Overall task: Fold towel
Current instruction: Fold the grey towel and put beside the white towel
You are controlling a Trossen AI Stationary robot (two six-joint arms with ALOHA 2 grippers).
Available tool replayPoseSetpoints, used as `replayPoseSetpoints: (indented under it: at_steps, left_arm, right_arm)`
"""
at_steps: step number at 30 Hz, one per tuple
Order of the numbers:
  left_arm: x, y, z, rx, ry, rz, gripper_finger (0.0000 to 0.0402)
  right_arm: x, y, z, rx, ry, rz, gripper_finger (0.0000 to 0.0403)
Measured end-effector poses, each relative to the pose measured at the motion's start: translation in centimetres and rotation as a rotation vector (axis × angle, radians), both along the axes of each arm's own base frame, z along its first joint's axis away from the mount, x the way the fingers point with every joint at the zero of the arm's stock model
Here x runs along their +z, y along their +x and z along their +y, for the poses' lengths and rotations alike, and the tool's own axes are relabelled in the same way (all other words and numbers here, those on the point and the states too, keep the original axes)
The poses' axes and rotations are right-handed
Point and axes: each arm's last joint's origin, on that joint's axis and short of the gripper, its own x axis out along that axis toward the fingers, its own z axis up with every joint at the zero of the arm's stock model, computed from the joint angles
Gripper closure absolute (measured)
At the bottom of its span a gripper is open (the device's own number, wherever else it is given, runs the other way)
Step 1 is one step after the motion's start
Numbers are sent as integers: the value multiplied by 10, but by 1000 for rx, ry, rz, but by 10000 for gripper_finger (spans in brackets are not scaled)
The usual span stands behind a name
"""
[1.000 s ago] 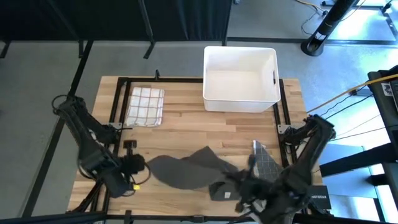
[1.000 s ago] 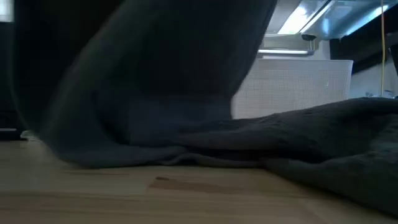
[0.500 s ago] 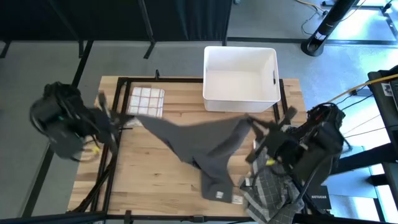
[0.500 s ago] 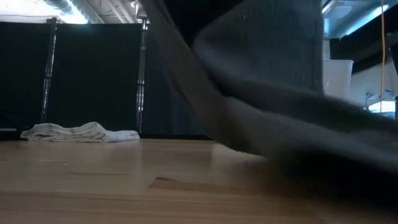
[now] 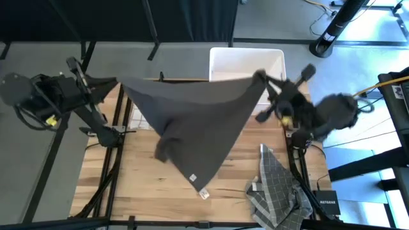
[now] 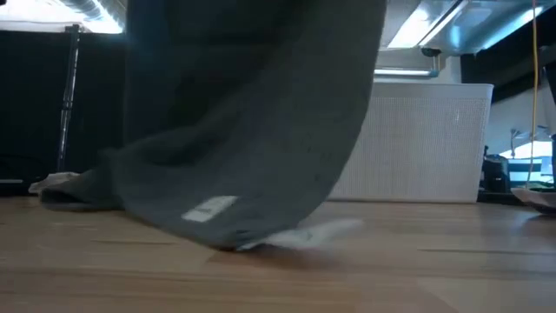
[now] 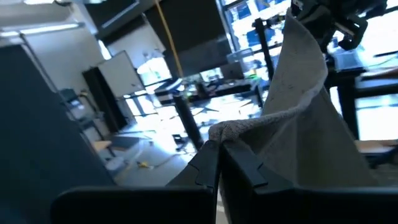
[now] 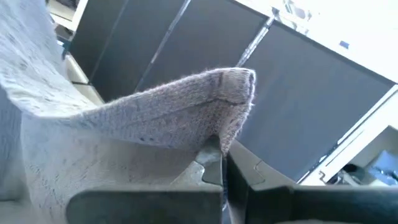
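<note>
Above the table, both fingers (image 5: 115, 82) (image 5: 261, 76) clench the grey towel (image 5: 192, 121), white label (image 6: 209, 209) unreadable.

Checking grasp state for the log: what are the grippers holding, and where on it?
Both hold the dark grey towel by its top corners: left gripper shut on one, right gripper on the other; it hangs spread between them.

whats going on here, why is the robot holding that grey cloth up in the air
The two arms have a dark grey towel stretched between them above the wooden table. The left gripper is shut on one corner and the right gripper on another, so the rest hangs down and its tagged lowest corner brushes the tabletop. A white bin sits at the back, and a checked cloth lies crumpled near the right front edge.
</note>
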Motion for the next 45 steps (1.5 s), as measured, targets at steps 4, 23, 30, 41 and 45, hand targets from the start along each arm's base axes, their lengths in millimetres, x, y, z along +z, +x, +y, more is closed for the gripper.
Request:
replayPoseSetpoints:
  at_steps: [4, 23, 30, 41, 45]
  left_arm:
    - [5, 1, 4, 38, 58, 27, 396]
    - [17, 9, 24, 212, 138, 55, 396]
    - [19, 6, 1, 19, 34, -36, 396]
    - [4, 3, -81, -371, -49, -52, 396]
    - [-3, -2, -117, -466, 65, -6, 396]
  right_arm:
    - [5, 1, -22, -10, -13, 14, 401]
    - [38, 4, -74, 194, -143, -148, 402]
    - [40, -3, -40, 236, -98, -185, 402]
    - [38, -29, 34, 422, -74, -154, 402]
    - [33, -31, 61, 509, -101, -128, 402]
